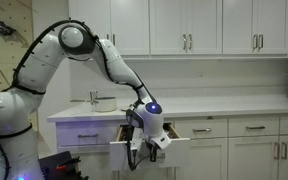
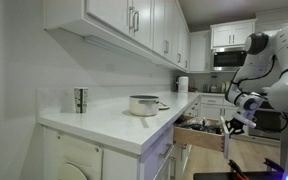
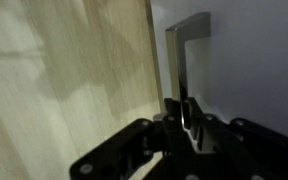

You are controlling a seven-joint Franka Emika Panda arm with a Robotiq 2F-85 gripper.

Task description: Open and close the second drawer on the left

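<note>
At pulled-out top drawer (image 2: 198, 138) | pincer (image 3: 187, 108) pinching handle (image 3: 174, 60) | grip dark, blurred | drawer contents unclear

Pincer (image 3: 185, 118) on the handle (image 3: 174, 60)

I see my dark fingers (image 3: 170, 115) pinched around the middle of the silver bar, which runs straight ahead of them. Pale wood floor (image 3: 64, 70) fills the pincer's left, and the white front (image 3: 254, 70) lies to its right.

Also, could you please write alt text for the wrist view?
The dark pincer is closed on the silver bar handle of the top drawer, whose white front fills the right. A pale wood-grain surface fills the left.
</note>
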